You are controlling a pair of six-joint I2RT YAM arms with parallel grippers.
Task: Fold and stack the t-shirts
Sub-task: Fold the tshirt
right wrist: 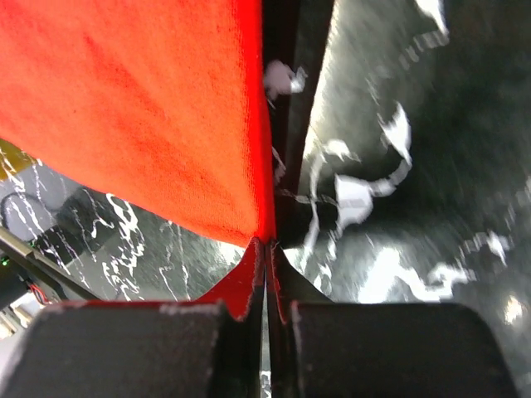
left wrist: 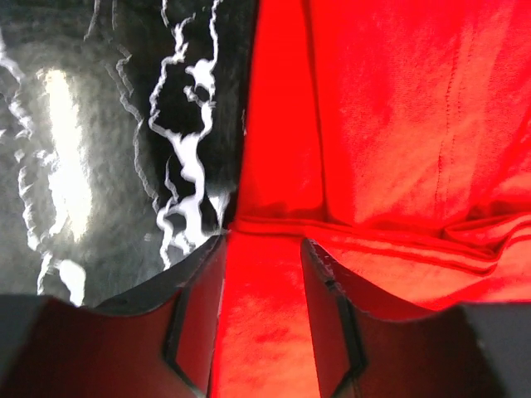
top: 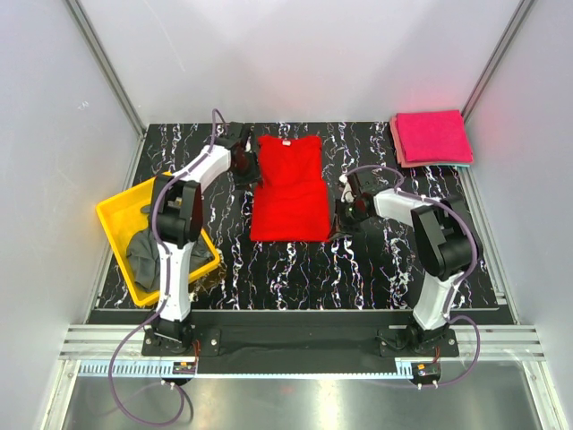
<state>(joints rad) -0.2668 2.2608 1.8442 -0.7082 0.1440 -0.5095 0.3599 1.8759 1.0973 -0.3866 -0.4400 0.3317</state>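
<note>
Lying flat mid-counter: red t-shirt, sides folded in so it's one long narrow strip. Collar is at the far end, with a small white neck label showing.

Left claw sits at the shirt's left edge, about halfway down. In the left wrist view it's moderately wide. Its fingers are apart and straddle the red edge, with cloth visible in the gap and bare marble-pattern counter just left of it. Can't tell if the pads touch the fabric.

Right claw is at the shirt's near-right edge. In the right wrist view it's clamped tight, tips pinching a bit of the red cloth. The fabric fans up and to the left from the pinch, raised off the counter there.

Pink t-shirts: folded and stacked at the far-right corner, well apart from the red one.

Dark grey t-shirt: crumpled in the yellow tray at the counter's left side, partly hidden behind the left arm.
</note>
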